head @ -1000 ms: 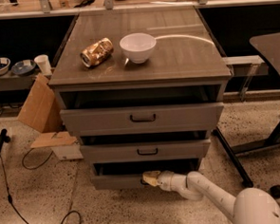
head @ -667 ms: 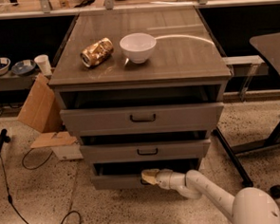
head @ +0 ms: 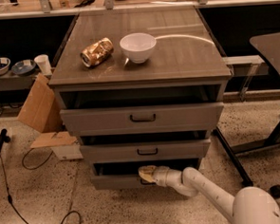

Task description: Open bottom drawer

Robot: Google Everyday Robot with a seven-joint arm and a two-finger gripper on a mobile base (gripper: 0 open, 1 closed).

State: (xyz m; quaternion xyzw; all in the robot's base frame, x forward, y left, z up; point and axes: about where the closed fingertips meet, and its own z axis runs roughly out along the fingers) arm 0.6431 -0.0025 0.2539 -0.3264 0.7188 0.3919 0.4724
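Note:
The grey cabinet [head: 67, 85] has three drawers. The bottom drawer [head: 113, 182] is the lowest and shortest front, pulled out a little with a dark gap above it. Its small dark handle is mostly hidden behind my gripper [head: 144, 173]. The gripper's pale fingers [head: 147, 171] sit right at the handle at the middle of the drawer front. My white arm [head: 206, 190] reaches in from the lower right. The middle drawer [head: 147, 151] and the top drawer [head: 142, 118] also stand slightly out.
A crushed can [head: 97, 52] and a white bowl [head: 138, 47] sit on the cabinet top. Cardboard [head: 39, 106] leans at the cabinet's left. Cables [head: 33, 161] lie on the floor at left. A black stand's legs [head: 265, 142] are at right.
The gripper has stayed at the bottom drawer's handle. The drawer front looks about where it was.

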